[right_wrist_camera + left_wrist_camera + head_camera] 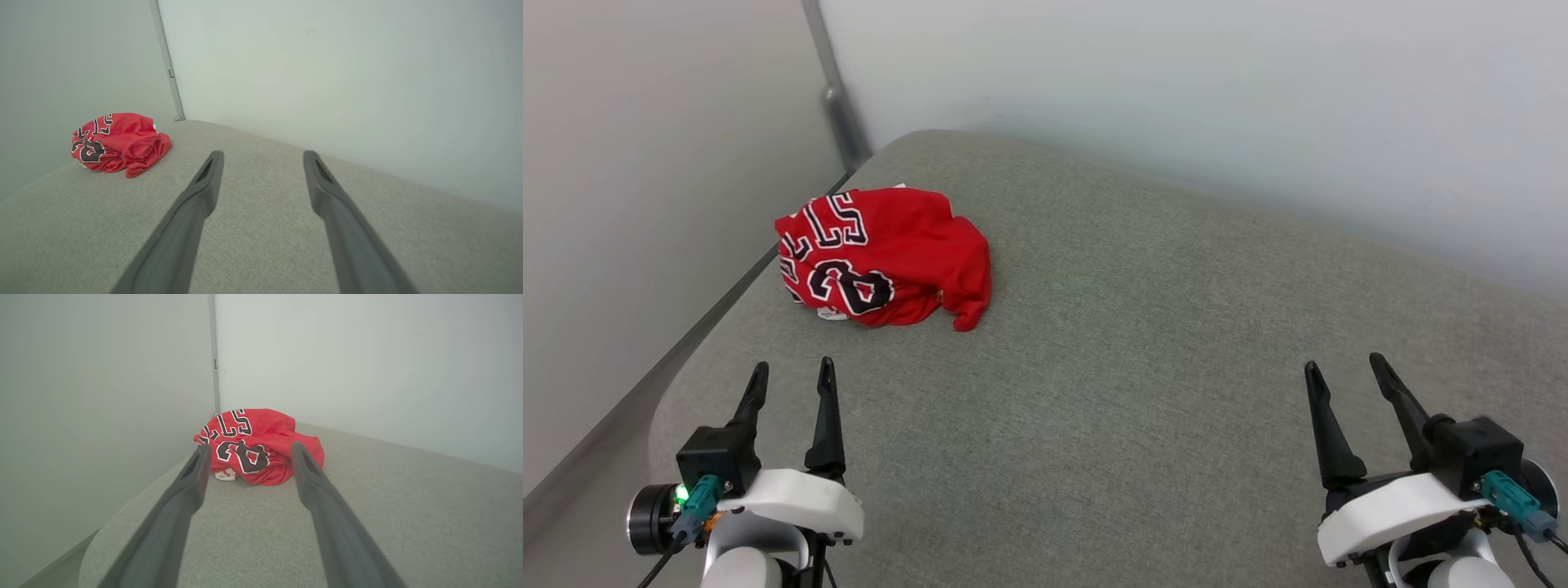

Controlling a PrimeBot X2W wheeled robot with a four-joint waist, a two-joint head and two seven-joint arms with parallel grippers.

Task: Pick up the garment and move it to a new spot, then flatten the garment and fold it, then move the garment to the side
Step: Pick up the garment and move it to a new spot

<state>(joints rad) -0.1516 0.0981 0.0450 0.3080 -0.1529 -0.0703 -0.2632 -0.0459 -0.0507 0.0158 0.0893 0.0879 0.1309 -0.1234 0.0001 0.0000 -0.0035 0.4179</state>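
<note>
The grey padded surface spreads wide under me. The garment lies on it as a crumpled red heap near its far left corner. The bunching hides most of the lettering, so I make out only part of a number, some letters and a scrap of white at the near edge. My left gripper hovers just short of the garment, fingers spread and empty. My right gripper, likewise spread and empty, is well apart, off to the garment's right.

one garment, two claws, seemingly one cushion.
</note>
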